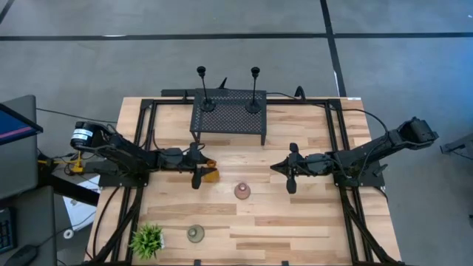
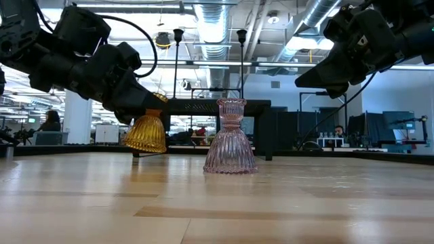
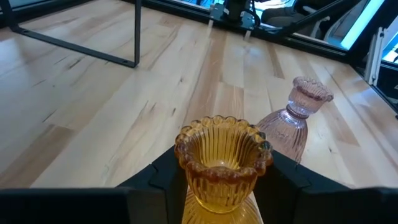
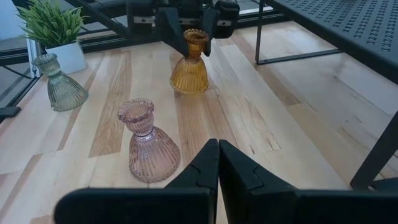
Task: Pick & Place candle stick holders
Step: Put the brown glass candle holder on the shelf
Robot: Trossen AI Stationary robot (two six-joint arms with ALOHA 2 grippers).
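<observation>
The left gripper (image 1: pixel 201 169) is clamped on the neck of the amber holder (image 4: pixel 189 62), whose base sits just clear of the table (image 1: pixel 295 222), near the pink holder (image 4: pixel 145 142). The ribbed body looks like glass: rigid, slick and breakable, so the narrow neck below the flared rim is judged the safest grip point. The right gripper (image 4: pixel 217 163) waits near the pink holder, fingers together and empty.

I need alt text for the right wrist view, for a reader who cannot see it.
The left gripper holds the amber holder by its neck, slightly tilted just above the wooden table. Nearer stands the pink holder, with the right gripper shut in the foreground.
</observation>
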